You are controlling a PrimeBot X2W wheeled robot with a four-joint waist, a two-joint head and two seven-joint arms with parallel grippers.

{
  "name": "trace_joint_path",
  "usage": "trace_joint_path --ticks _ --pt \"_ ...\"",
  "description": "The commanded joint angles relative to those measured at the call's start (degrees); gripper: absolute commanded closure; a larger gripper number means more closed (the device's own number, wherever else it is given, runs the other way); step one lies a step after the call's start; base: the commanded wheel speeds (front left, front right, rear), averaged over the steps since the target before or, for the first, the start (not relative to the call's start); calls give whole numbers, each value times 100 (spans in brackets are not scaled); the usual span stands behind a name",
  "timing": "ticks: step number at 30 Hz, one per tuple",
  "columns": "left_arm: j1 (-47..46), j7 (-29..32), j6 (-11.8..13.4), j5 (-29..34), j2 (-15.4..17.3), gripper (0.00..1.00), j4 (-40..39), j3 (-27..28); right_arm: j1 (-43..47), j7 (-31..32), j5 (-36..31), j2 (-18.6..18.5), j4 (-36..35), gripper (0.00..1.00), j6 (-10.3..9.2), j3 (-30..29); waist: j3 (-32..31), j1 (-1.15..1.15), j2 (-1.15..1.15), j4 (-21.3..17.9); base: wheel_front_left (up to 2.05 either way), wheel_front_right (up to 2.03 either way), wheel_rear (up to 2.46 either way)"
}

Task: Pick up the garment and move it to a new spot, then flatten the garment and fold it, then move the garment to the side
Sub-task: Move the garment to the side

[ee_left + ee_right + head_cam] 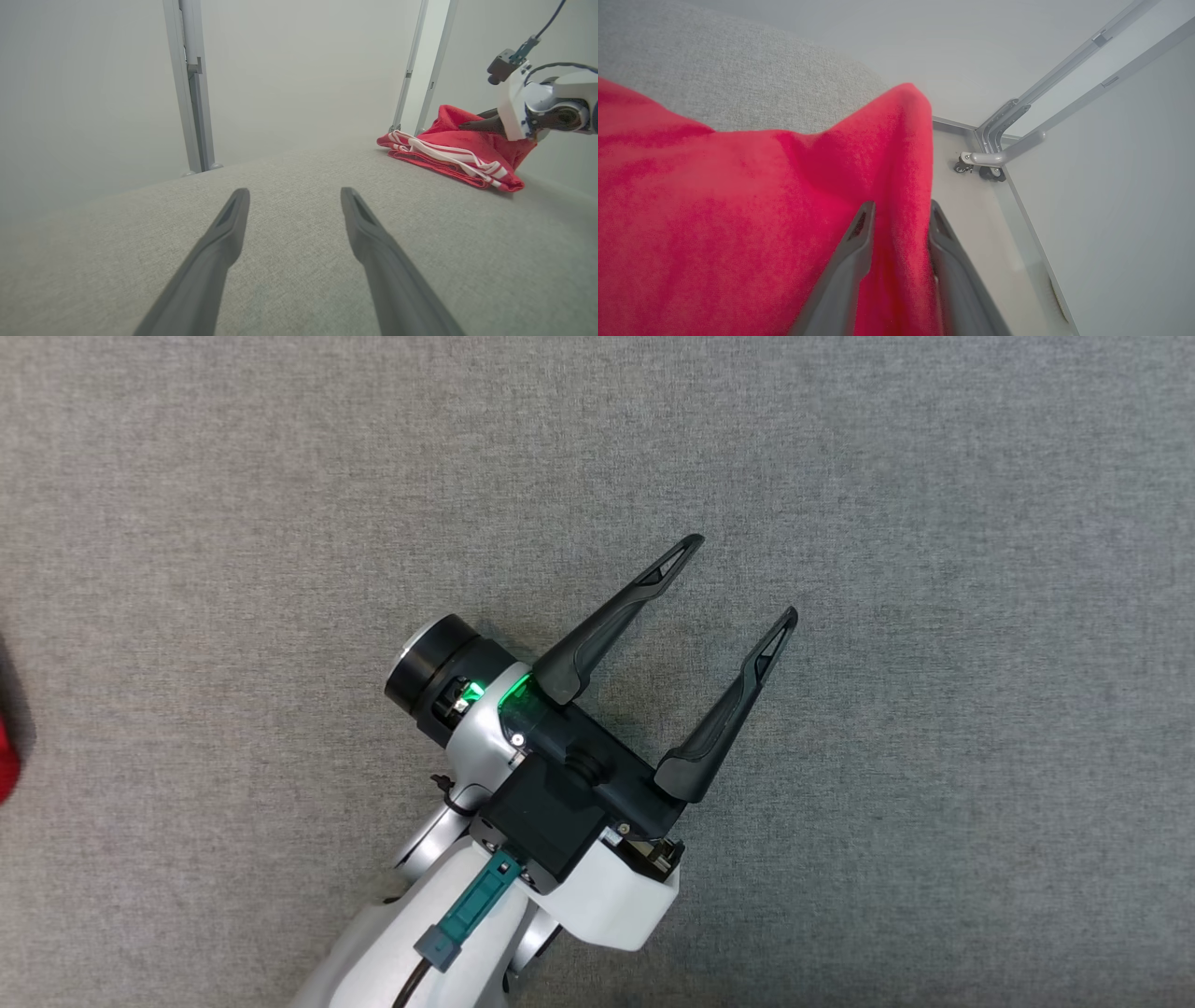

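The garment (448,149) is red with white stripes and lies bunched at the far right corner of the grey fabric table (299,261). In the head view a sliver of another red item shows at the left edge. My right gripper (901,205) straddles a raised fold of the garment (738,210), its jaws partly apart with red cloth between them. The left wrist view shows the right gripper (473,125) with its dark fingers reaching into the pile. My left gripper (744,577) hovers over bare table, open and empty, with its fingers (224,242) spread wide.
Metal frame posts (189,93) stand beyond the table's far edge. A frame foot with casters (985,161) sits on the pale floor beside the table corner, close to the garment. Pale walls surround the table.
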Motion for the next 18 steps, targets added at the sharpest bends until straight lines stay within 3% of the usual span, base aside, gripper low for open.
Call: trace_joint_path --ticks 1,8,18 --pt "-48 -21 44 -33 19 0 7 22 -44 44 -78 41 5 0 -3 -31 -74 0 0 12 0 0 0" --pt "181 -21 126 -94 20 0 51 69 -368 -81 -171 404 -266 0 -2 -4 -560 0 0 -53 0 0 0" --pt "805 -21 262 -95 23 0 122 524 -571 -279 -6 1181 -1010 0 -2 1055 -1773 0 0 -154 0 0 0"
